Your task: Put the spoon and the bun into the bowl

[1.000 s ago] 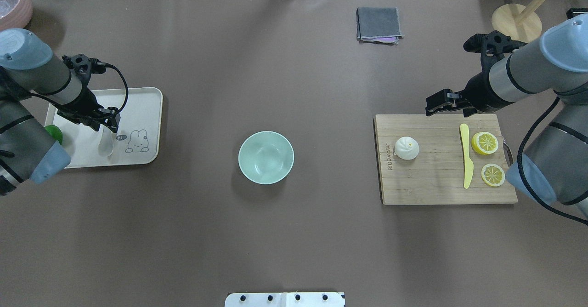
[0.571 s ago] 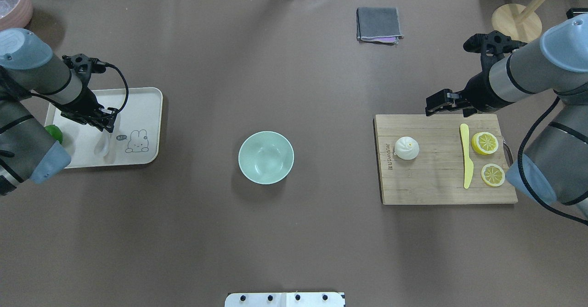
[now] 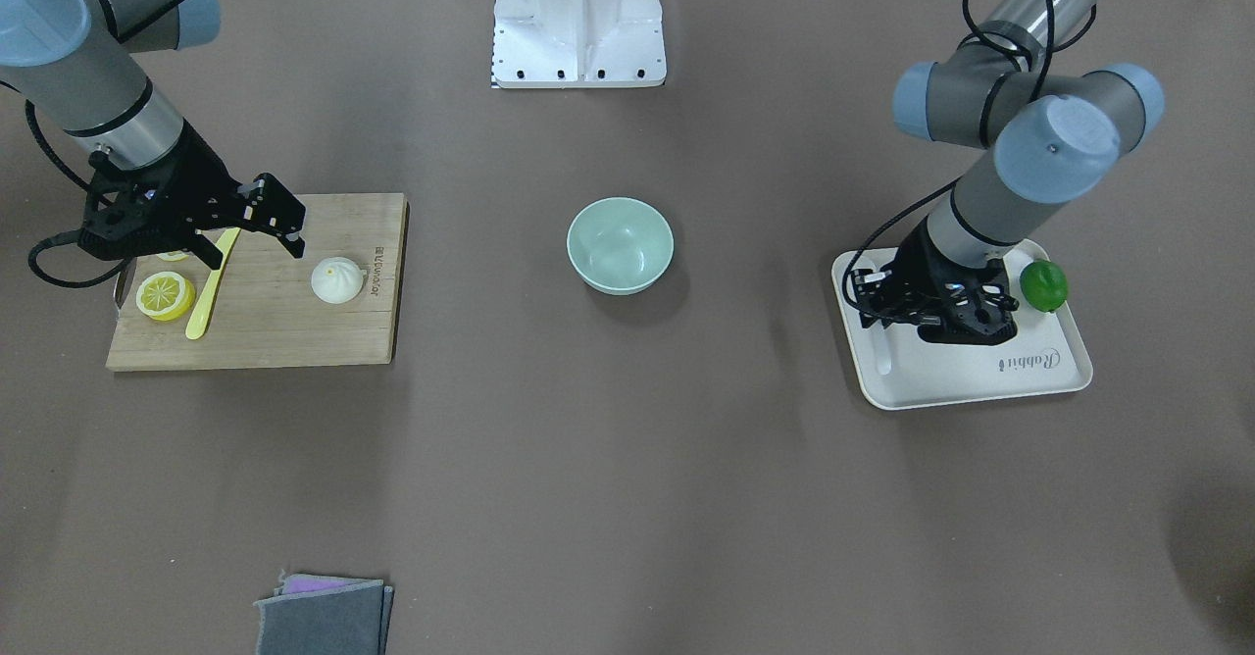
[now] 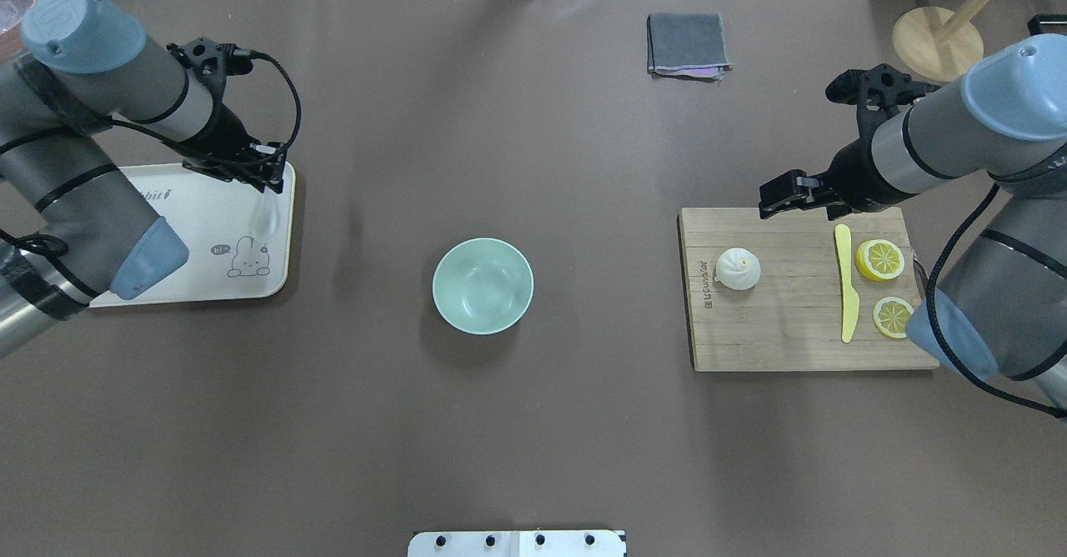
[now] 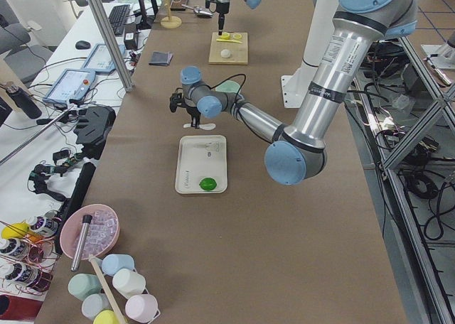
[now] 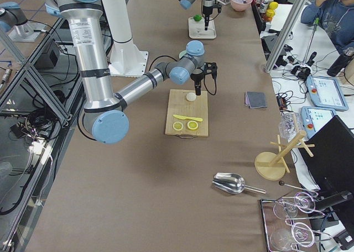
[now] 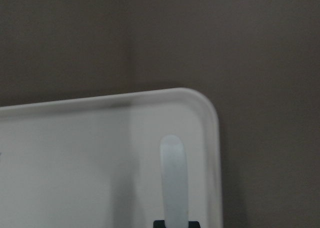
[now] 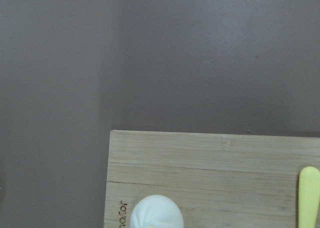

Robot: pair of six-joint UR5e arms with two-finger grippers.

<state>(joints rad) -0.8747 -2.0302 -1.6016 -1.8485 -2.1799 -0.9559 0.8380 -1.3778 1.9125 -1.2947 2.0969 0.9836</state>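
- Left gripper (image 4: 265,180): closed on the spoon (image 7: 174,178), which it pinches near its middle. The rest of the spoon sticks out on either side of the fingertips.
- The spoon hangs over the far corner of the tray (image 4: 192,286), on the bowl side. The left side view shows it up off the tray floor.
- The wrist cam shows the tray rim curving round just beyond one end of the spoon, with bare table past that.
- Lime (image 3: 1042,285) sits on the same tray, near the edge away from the bowl.
- Right gripper (image 4: 771,197): jaws apart, nothing in them.
- It hovers over the far edge of the cutting board (image 4: 792,340), near the corner on the bowl side, and touches neither board nor bun.
- Bun (image 4: 738,268) lies on the board near its bowl-side edge, pleats up, a little nearer the robot than the gripper.
- The right wrist cam catches only the bun's top at the bottom of the frame.
- Also on the board: yellow knife (image 4: 847,290) lying crosswise, with two lemon slices (image 4: 880,258) just beside it on the side away from the bun.
- Bowl (image 4: 483,285) is upright at table centre, between tray and board and well apart from both. Neither spoon nor bun is in it yet.
- Folded grey cloth (image 4: 688,43) lies at the far side of the table.
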